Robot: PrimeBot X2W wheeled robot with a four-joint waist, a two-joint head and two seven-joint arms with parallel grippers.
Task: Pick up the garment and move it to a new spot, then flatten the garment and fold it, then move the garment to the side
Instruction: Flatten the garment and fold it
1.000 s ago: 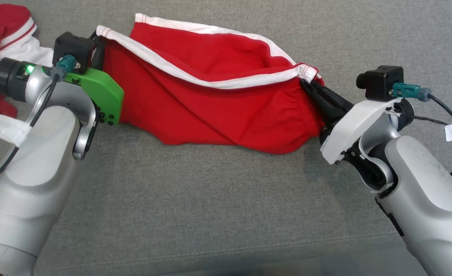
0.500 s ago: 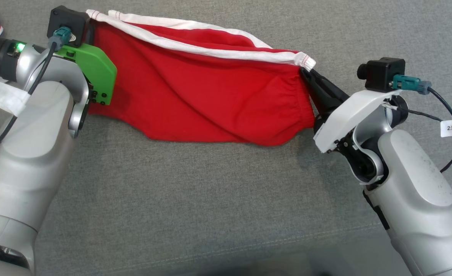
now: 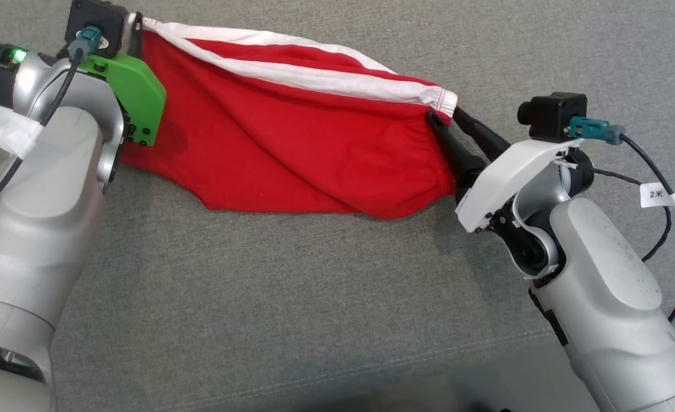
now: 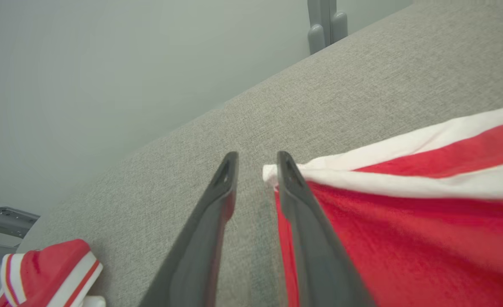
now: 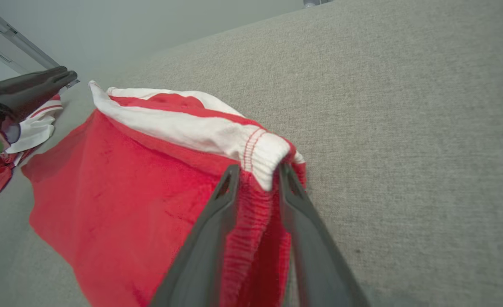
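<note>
**A:** The left end effector (image 4: pixel 255 161) is released. Its two fingers stand apart, the grey fabric surface (image 4: pixel 362 76) shows bare between them, and the corner of the white band (image 4: pixel 426 143) just touches the inner side of one finger.

**B:** And the right end effector (image 5: pixel 258 170)?

**A:** It is parted too. Gathered red cloth and the band's stitched end lie between its fingers, but I judge them slack, not pinched.

**B:** Where is the red garment (image 3: pixel 291 149)?

**A:** It lies on the surface, drawn out long from left to right between the two end effectors. The band runs along the far edge, and the near edge sags to a point right of the middle.

**B:** Why take it at the two ends?

**A:** A hold at both ends spreads the cloth in a line over its spot, and opened jaws suit setting it down. Diagonal creases cross the cloth, so I judge that neither the flattening nor the folding is done yet.

**B:** Is anything nearby?

**A:** Another red-and-white garment (image 4: pixel 50 268) lies off to the left, well apart. That is probably why this open stretch of the surface serves as the working spot.
</note>
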